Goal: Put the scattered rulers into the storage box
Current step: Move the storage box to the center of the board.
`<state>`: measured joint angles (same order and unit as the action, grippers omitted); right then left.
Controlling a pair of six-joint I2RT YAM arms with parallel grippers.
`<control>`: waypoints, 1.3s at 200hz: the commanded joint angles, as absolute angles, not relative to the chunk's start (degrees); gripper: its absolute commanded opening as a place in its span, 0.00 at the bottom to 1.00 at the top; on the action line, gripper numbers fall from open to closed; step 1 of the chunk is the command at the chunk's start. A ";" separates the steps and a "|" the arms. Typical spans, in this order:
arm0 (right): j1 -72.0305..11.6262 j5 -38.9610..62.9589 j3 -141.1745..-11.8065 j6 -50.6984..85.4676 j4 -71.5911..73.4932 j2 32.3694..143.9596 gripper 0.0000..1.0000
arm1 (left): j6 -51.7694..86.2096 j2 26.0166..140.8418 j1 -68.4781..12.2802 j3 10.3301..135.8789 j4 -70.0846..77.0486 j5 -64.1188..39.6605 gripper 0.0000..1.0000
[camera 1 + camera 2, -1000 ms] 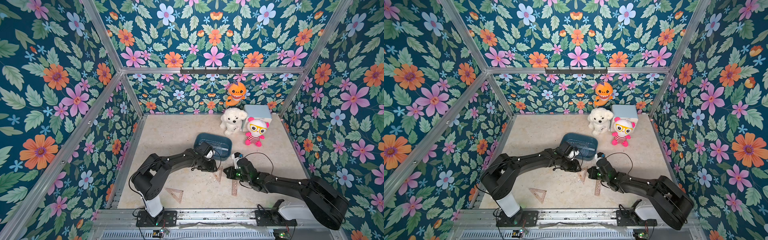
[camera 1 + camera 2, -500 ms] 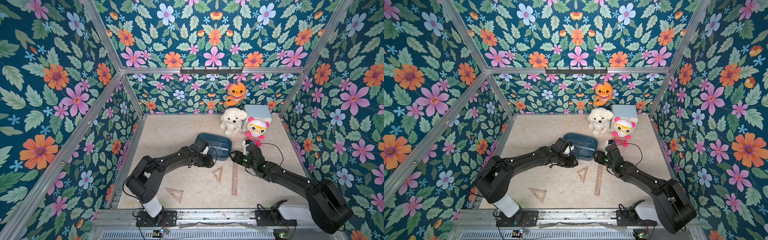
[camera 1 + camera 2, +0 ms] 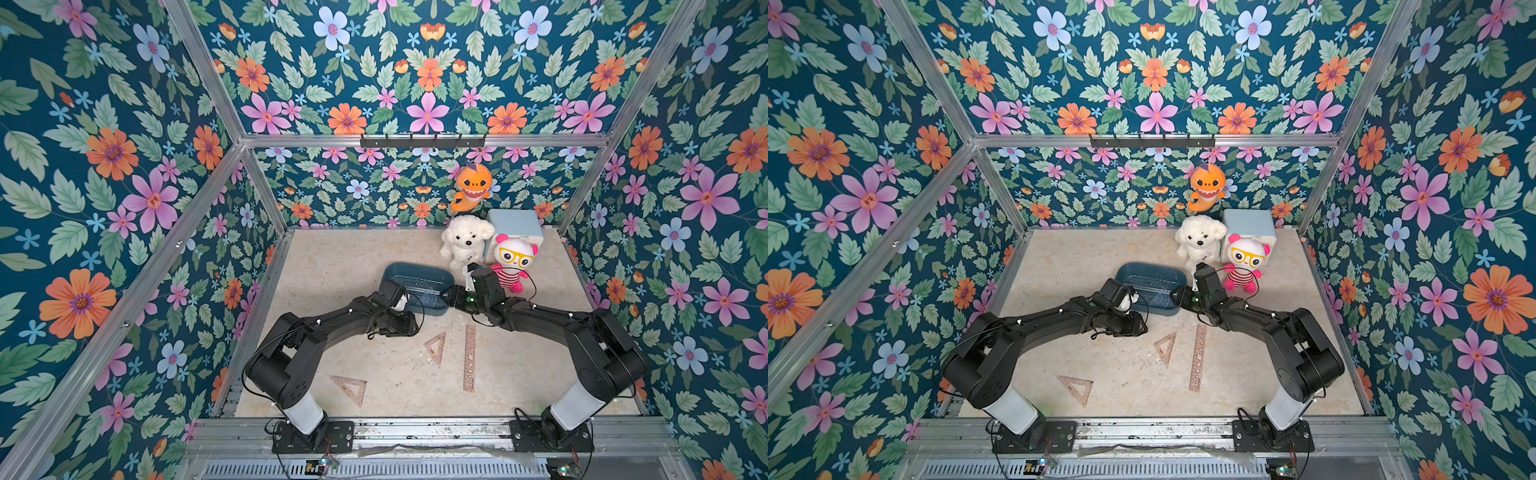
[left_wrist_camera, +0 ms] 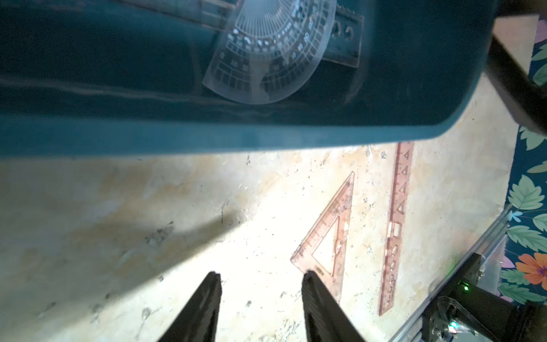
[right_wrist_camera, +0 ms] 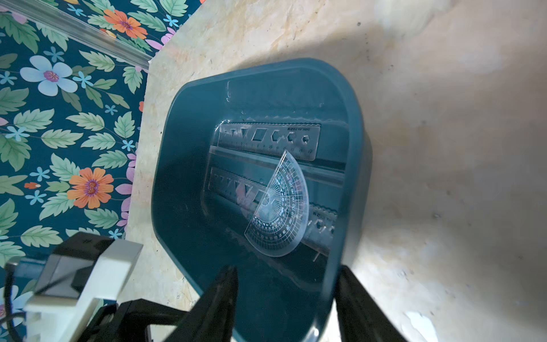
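Note:
The teal storage box (image 3: 390, 276) sits mid-table and holds straight rulers (image 5: 266, 142) with a clear protractor (image 5: 278, 213) lying on top of them. My right gripper (image 5: 287, 269) hangs open and empty over the box's right end, one finger inside the wall and one outside. Just in front of the box, my left gripper (image 4: 261, 277) is open and empty above bare table, one fingertip at the corner of a small set square (image 4: 340, 242). A long ruler (image 3: 469, 357) lies beside that square. A larger set square (image 3: 357, 388) lies nearer the front edge.
A white plush dog (image 3: 465, 243), a pink striped doll (image 3: 513, 262) and a pale blue cube box (image 3: 517, 226) stand behind the box at the back right. An orange plush (image 3: 471, 187) hangs on the back wall. Floral walls close three sides.
My right gripper has moved from near the small set square and long ruler to the box's right end and has opened. The left gripper has shifted only slightly.

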<state>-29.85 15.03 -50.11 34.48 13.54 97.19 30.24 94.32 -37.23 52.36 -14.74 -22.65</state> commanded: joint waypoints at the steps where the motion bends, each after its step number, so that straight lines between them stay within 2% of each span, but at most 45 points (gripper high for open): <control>1: -29.97 17.35 -52.91 33.08 14.07 99.81 0.53 | 30.44 93.74 -36.74 51.58 -13.13 -23.33 0.50; 76: -30.50 19.25 -63.55 29.39 10.66 107.64 0.50 | 30.94 95.19 -36.42 50.58 -10.74 -24.95 0.50; 116: -30.31 16.59 -61.94 25.10 5.57 100.73 0.50 | 31.59 95.74 -36.47 50.73 -10.28 -26.12 0.51; 144: -32.14 15.34 -51.05 26.54 7.21 91.34 0.37 | 31.97 96.28 -36.58 50.36 -10.37 -27.54 0.51; 181: -41.03 11.82 -38.46 32.29 12.19 85.50 0.19 | 32.49 97.89 -38.04 49.94 -9.99 -28.34 0.50; 219: -45.22 9.54 -31.86 36.33 17.96 84.82 0.11 | 33.55 98.78 -39.87 50.08 -9.29 -28.21 0.50; 260: -45.62 9.06 -28.81 37.15 20.89 85.13 0.08 | 34.06 99.58 -40.93 50.36 -9.59 -27.53 0.50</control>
<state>-45.43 10.28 -29.93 35.66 16.84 84.93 33.32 98.89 -40.53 50.50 -7.31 -28.62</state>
